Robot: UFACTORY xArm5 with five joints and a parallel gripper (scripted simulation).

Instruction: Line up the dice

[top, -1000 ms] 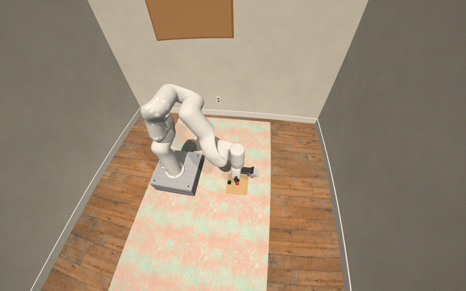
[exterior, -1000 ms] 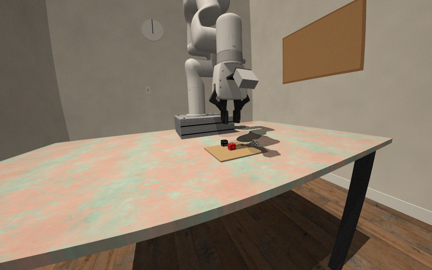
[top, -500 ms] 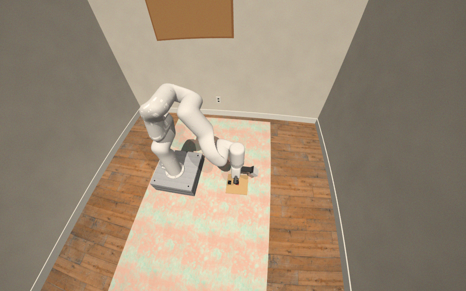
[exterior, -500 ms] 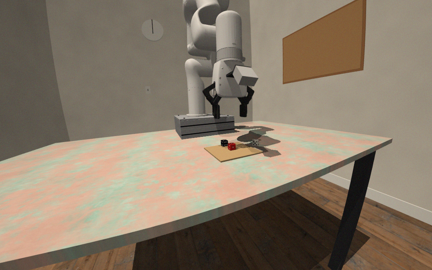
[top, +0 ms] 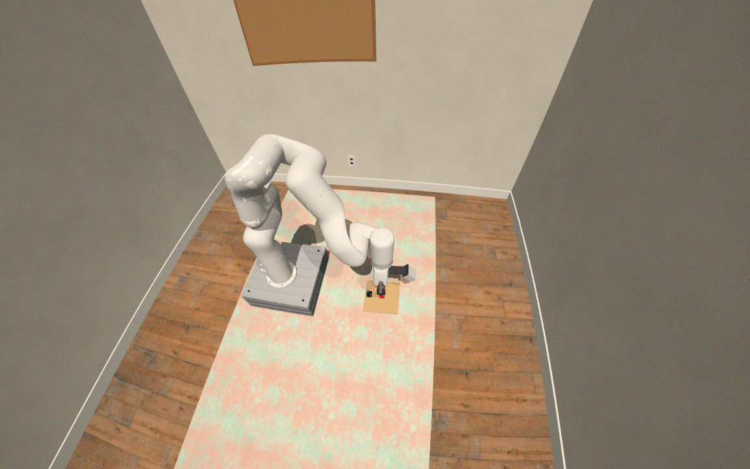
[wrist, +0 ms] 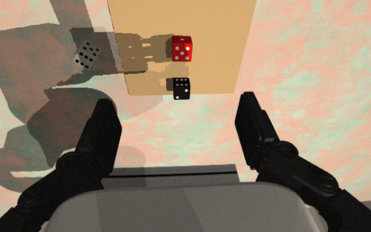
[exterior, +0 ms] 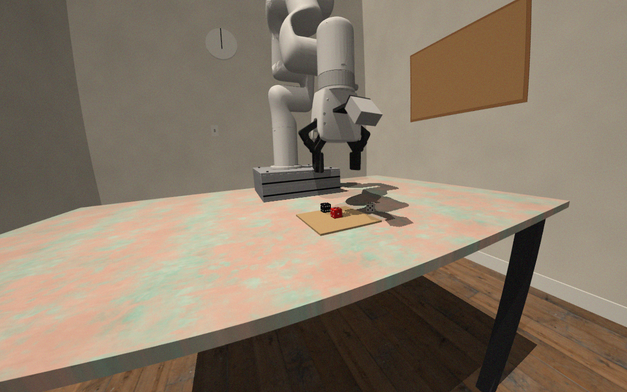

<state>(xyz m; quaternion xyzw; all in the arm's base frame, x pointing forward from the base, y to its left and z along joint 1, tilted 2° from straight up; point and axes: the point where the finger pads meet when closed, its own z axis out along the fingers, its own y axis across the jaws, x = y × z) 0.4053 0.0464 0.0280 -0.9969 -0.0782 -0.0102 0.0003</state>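
Bounded by plain walls and a wood-plank floor (top: 476,326) (exterior: 403,341); fitted with a corkboard (top: 314,28) (exterior: 471,63) and a mottled pink-and-green counter (top: 331,361) (exterior: 184,277) (wrist: 317,113). Equipped with a gray robot base (top: 314,265) (exterior: 296,185) (wrist: 172,168) at one end. Laid flat on the counter, with a tan mat (top: 386,306) (exterior: 330,226) (wrist: 211,71). Loaded near the mat's base-side edge with a black die (top: 369,294) (exterior: 325,207) (wrist: 181,88), two-pip and six-pip faces visible. Loaded farther from the base with a red die (top: 381,296) (exterior: 336,212) (wrist: 181,48), apart from the black die, five-pip and one-pip faces visible. Supplemented by a white die (exterior: 369,207) (wrist: 87,55), off the mat, near one side edge, in shadow. Positioned above the counter, with gripper (top: 380,291) (exterior: 336,169) (wrist: 177,110) fingers wide apart, holding nothing and raised off all three dice.
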